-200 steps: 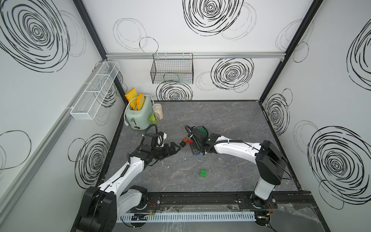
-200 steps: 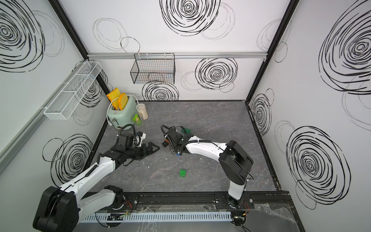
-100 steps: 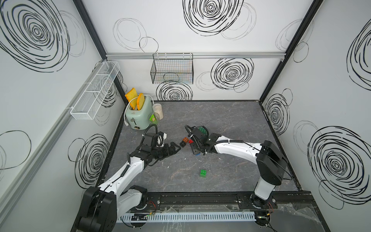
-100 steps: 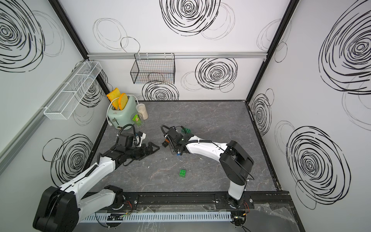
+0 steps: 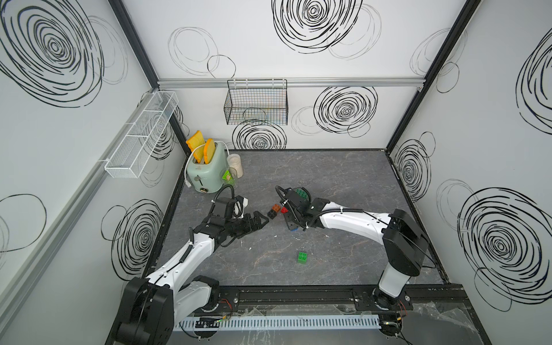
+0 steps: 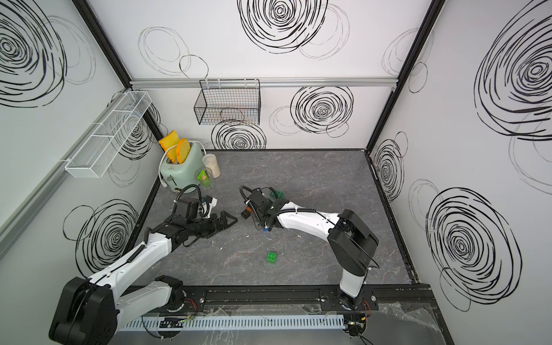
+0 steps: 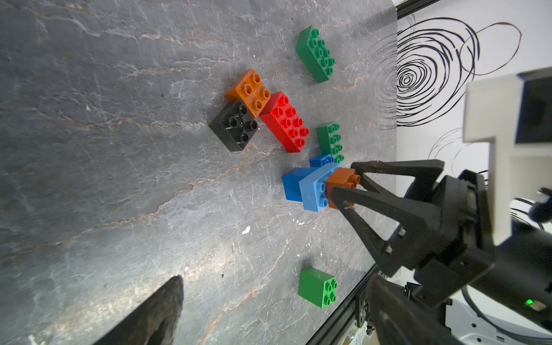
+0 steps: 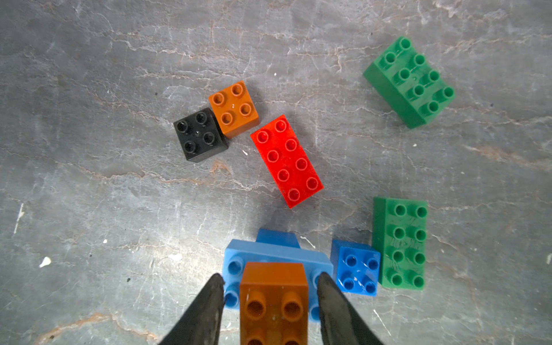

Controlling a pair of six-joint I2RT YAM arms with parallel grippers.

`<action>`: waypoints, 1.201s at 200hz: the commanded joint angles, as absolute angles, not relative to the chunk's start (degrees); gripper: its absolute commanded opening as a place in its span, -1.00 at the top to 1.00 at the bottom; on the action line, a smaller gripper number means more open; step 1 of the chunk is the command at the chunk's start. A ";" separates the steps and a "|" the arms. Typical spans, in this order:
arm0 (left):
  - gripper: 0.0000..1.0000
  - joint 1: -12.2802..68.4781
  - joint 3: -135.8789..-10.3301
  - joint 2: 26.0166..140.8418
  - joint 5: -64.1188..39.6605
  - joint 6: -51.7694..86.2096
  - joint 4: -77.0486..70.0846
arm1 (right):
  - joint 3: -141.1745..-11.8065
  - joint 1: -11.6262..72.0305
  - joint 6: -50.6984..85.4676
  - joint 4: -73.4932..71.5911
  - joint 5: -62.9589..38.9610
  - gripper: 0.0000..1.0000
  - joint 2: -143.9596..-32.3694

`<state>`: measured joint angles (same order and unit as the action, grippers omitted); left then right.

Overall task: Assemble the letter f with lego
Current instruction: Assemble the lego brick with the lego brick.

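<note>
Grey stone-look tabletop (image 8: 89, 194) lies under both arms. Nothing on it has moved in the last second; only the right gripper (image 8: 270, 277) has pulled its jaws in a little. They stand on each side of the small orange studded plastic brick (image 8: 273, 298) with a thin gap, not squeezing yet. That brick sits on a light blue oblong brick (image 8: 268, 252), over a darker blue brick (image 8: 277, 236). So the letter looks only just begun. The red oblong brick (image 8: 286, 161) lies loose nearby. The left gripper (image 5: 263, 220) has its jaws wide apart, empty. The black wire basket (image 5: 255, 116) on the wall shows nothing inside; the pale green toaster (image 5: 206, 174) holds two toast slices (image 5: 209, 148).
</note>
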<state>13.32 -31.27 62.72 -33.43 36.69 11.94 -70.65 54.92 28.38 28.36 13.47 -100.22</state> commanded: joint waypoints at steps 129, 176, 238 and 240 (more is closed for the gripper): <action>-0.96 12.87 -30.78 62.90 -32.53 37.18 10.24 | -69.68 55.65 28.20 30.32 13.68 0.28 -97.78; -0.96 12.92 -30.77 62.92 -32.52 37.17 10.31 | -71.05 55.60 28.39 31.52 13.26 0.39 -98.32; -0.96 13.27 -30.87 62.33 -32.86 37.09 10.15 | -73.51 54.74 28.66 33.05 11.17 0.40 -99.25; -0.96 13.34 -30.86 62.32 -32.87 37.05 10.12 | -73.51 54.60 28.65 32.98 11.01 0.39 -99.26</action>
<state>13.34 -31.24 62.72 -32.95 36.88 11.94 -71.35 55.24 28.47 30.87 12.40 -100.12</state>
